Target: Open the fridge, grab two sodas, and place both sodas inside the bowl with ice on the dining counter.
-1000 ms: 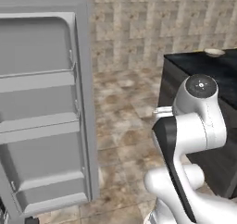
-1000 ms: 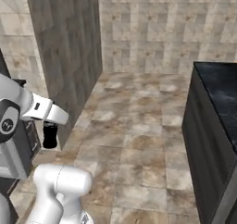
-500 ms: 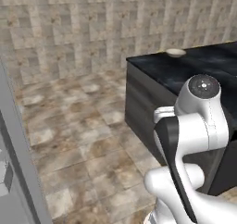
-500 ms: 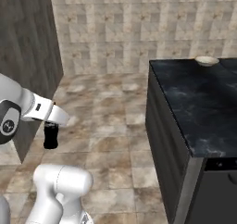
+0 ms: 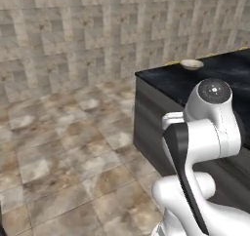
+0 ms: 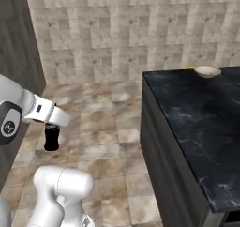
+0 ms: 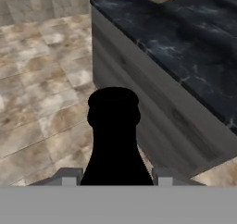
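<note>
Since the earlier frames your base has turned: the open grey fridge door has slid out of the left base view, and the black marble dining counter [image 6: 197, 123] with white veins now sits closer and larger on your right. Your gripper [image 6: 50, 127] hangs low at the near left of the right base view, closed around the small dark slim-necked bottle [image 7: 115, 140], which stands upright between the fingers [image 7: 68, 176] and hangs below the hand over the floor. In the hand view the bottle is a plain black silhouette with a rounded cap. The counter is a blocky island with dark grey side panels and a glossy top. At its far end rests the shallow round bowl [image 6: 207, 71] with a tan rim, well apart from the bottle. Mottled beige and brown stone tiles [image 5: 73, 147] cover the floor, and similar small tiles cover the far wall [image 5: 97, 30].
</note>
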